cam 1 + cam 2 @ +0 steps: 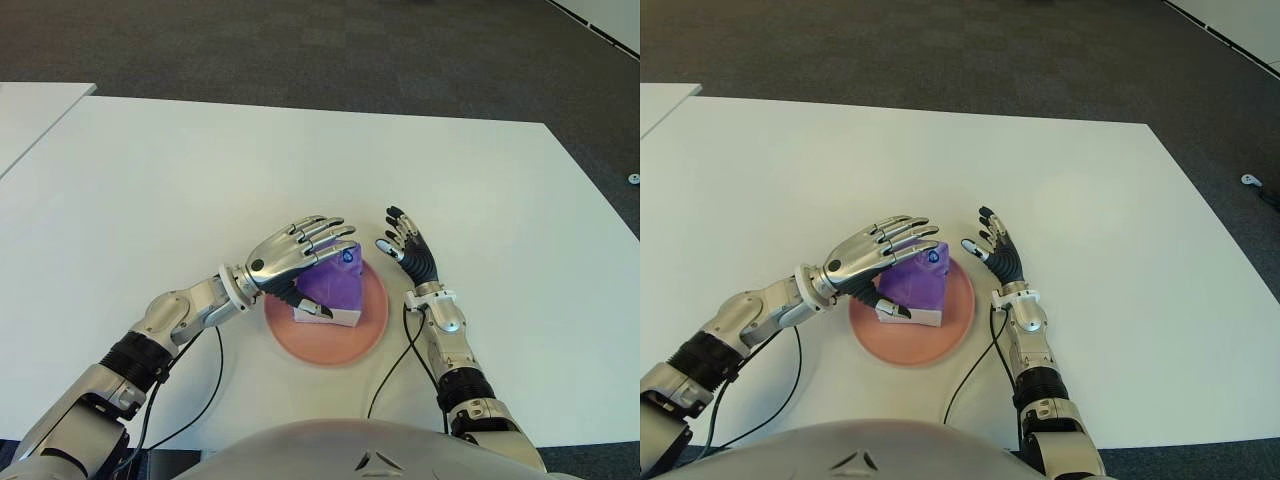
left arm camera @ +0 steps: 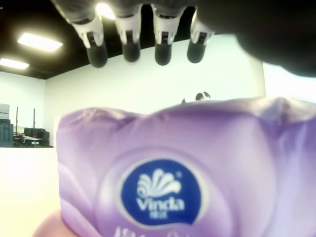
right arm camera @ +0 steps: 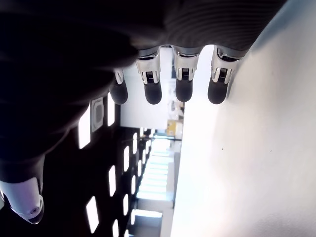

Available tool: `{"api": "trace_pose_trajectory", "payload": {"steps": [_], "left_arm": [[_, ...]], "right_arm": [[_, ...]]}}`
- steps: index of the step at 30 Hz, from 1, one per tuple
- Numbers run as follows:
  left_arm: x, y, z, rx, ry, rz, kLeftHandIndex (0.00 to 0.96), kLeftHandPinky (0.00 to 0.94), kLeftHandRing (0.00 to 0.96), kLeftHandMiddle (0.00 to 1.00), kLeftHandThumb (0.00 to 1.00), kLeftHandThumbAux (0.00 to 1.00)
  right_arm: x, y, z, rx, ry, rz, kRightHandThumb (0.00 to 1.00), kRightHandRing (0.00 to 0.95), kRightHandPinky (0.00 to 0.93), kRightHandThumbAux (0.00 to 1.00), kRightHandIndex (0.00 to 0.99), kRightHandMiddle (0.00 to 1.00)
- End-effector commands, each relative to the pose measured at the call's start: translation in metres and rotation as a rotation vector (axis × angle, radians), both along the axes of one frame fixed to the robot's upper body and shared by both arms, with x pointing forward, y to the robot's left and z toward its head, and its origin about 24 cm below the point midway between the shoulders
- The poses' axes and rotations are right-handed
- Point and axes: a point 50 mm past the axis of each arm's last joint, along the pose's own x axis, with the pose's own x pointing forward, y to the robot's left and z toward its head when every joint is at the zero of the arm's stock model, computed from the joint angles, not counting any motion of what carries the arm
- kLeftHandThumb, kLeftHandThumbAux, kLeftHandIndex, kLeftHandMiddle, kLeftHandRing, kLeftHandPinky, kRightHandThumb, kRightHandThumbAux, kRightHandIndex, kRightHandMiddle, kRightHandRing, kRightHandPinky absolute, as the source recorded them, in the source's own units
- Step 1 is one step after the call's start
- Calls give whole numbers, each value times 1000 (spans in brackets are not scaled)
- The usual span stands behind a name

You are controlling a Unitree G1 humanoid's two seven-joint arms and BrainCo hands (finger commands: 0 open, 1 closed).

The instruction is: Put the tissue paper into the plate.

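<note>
Purple plastic tissue pack [image 1: 335, 285] sits in round pink plate [image 1: 370, 335] near white table's [image 1: 200, 180] front edge. Left hand [image 1: 295, 250] hovers above pack, fingers extended, thumb beside it, grip unclear. Right hand [image 1: 408, 245] just right of plate, fingers spread, empty.

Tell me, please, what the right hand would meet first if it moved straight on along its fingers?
Probably nothing: the open right hand points away from the robot over bare white table, beside the round pink plate.

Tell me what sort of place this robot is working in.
Probably an office or lab: a plain white table on dark grey carpet, and the left wrist view shows ceiling light panels and white walls behind the tissue pack.
</note>
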Motion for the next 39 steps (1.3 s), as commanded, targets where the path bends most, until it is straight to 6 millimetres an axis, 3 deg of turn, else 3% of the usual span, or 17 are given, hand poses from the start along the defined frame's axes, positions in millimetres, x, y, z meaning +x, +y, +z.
{"api": "trace_pose_trajectory", "payload": {"steps": [1,9,12,22,26,28,30,32,34,39], "left_arm": [[1,-2,-6,-66,85,9,0,0,0,0,181,191],[2,-1,-5,-137,167,-1,0,0,0,0,119,240],[-1,5,16,-222,226,-28,0,0,0,0,96,261],[-6,22,40,-437,474,-53,0,0,0,0,70,320],[26,54,40,-576,587,99,0,0,0,0,55,342],[40,55,44,-621,597,127,0,0,0,0,46,340],[45,45,61,-732,596,114,0,0,0,0,38,333],[20,51,81,-898,526,36,0,0,0,0,26,331],[6,56,87,-985,519,-5,0,0,0,0,15,330],[13,81,68,-1073,613,109,0,0,0,0,1,329]], "right_arm": [[-46,-6,-65,-8,333,-27,0,0,0,576,0,0],[-48,-6,-67,-27,332,-20,0,0,0,572,0,0],[-48,-5,-68,-19,335,-20,0,0,0,569,0,0],[-47,-3,-67,8,350,-49,0,0,0,588,0,0],[-48,-2,-66,38,350,-58,0,0,0,629,0,0],[-48,-1,-66,42,347,-58,0,0,0,640,0,0],[-48,-1,-65,46,341,-55,0,0,0,657,0,0],[-49,0,-65,48,332,-49,0,0,0,667,0,0],[-48,1,-64,50,328,-45,0,0,0,673,0,0],[-48,4,-63,51,324,-43,0,0,0,677,0,0]]}}
